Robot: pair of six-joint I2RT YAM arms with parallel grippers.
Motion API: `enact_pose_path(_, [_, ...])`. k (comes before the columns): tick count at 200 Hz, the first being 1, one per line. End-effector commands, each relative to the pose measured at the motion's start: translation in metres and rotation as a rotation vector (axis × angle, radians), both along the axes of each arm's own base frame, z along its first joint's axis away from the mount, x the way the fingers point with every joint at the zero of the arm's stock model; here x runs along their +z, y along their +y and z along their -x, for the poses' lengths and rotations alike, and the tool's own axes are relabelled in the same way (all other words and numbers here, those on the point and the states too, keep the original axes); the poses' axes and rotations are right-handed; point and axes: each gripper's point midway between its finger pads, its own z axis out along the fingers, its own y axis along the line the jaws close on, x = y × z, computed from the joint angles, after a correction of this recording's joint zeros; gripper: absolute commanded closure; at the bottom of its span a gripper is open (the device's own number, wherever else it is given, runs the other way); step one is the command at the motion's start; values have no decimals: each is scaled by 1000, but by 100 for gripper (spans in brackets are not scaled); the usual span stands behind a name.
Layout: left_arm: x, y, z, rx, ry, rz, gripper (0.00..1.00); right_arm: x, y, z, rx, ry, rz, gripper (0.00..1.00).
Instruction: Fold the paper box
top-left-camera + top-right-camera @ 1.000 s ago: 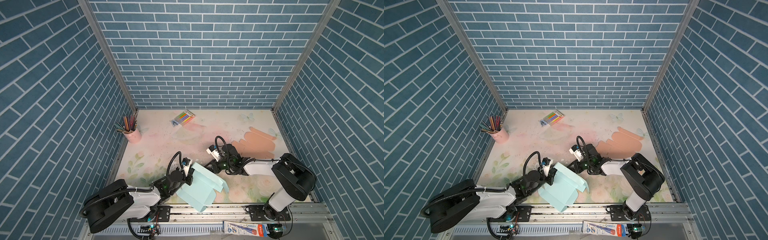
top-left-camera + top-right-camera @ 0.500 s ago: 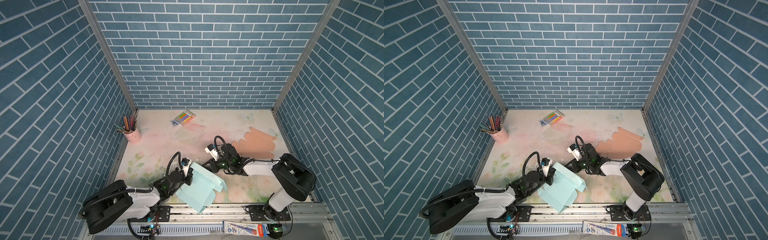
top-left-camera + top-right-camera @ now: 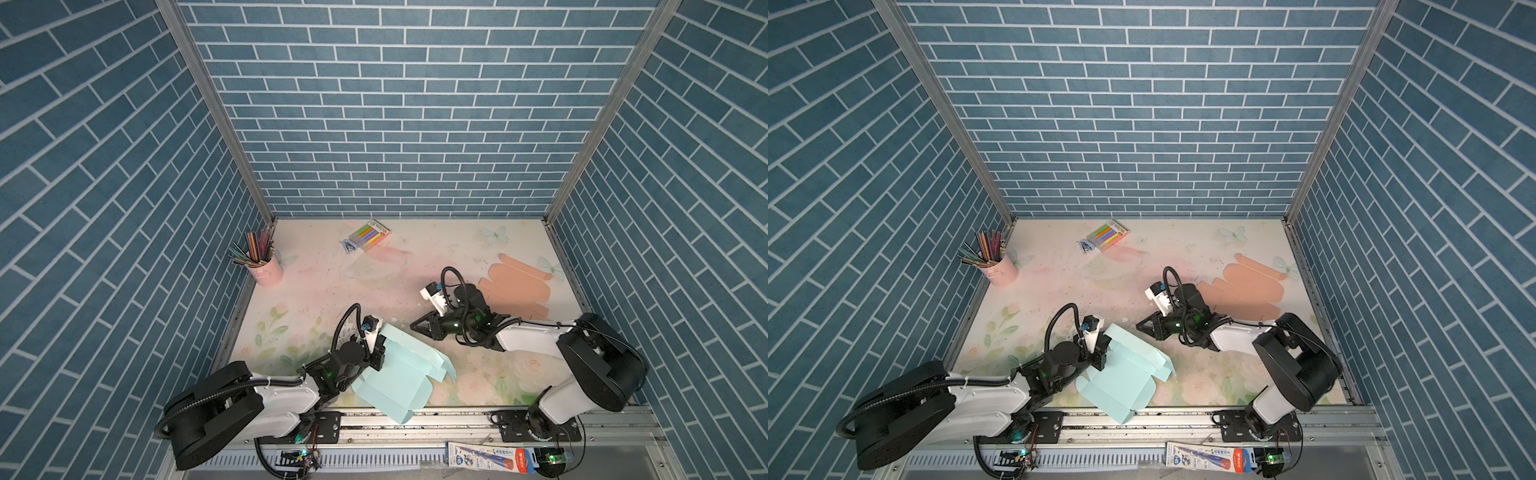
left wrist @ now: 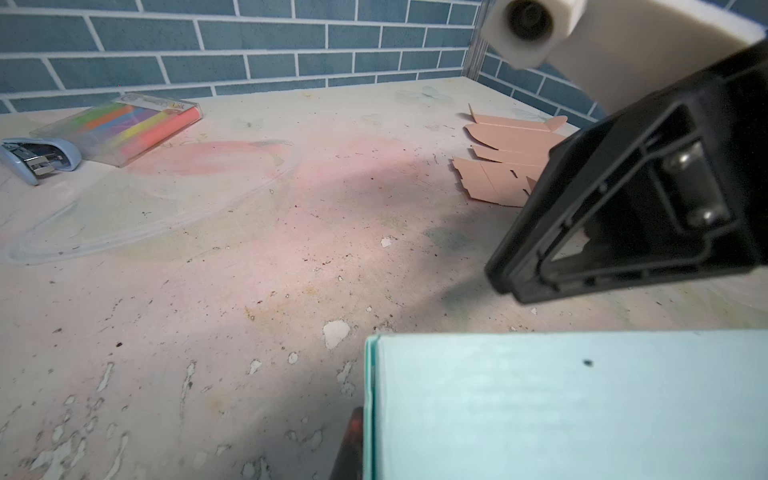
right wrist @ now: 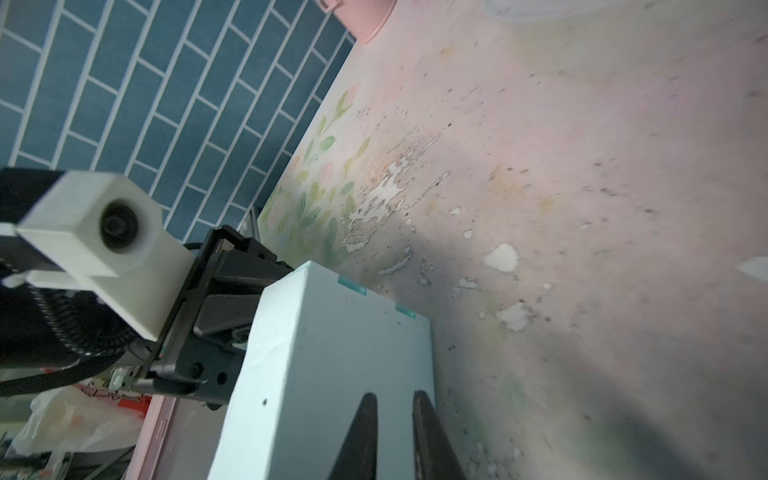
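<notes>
- Pale teal card: the paper box (image 3: 399, 374) lies at the near edge of the table (image 3: 332, 282), left of middle, with its near corner hanging over the metal rail (image 3: 457, 415).
- Progress, as a judgement: early to middle. 1 long panel at the far side is turned up and doubled over, with a small end flap bent at its right end. The wide near part lies flat.
- Left to do, judged: raise the other walls, tuck the tabs, close the box.
- Look: thin matte card and crisp creases. The right wrist view shows 2 darker slots (image 5: 351, 284) near the folded edge. The left wrist view shows a 2-layer edge (image 4: 370, 395).
- Left pincer (image 3: 380, 353) is clamped on the box's far-left edge, with card between its jaws.
- Right pincer (image 3: 413, 327) hovers just beyond the box's far-right side, off the card. Its jaws are a slit apart and it holds nothing (image 5: 394, 399).
- A flat peach blank (image 3: 515, 286) lies far right, untouched.
</notes>
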Motion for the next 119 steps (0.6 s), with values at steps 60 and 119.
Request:
enact_pose_path(60, [13, 39, -28, 284, 32, -3, 98, 121, -38, -3, -149, -409, 82, 82])
enact_pose_path(119, [39, 54, -51, 413, 107, 79, 100, 125, -20, 9, -122, -451, 140, 87])
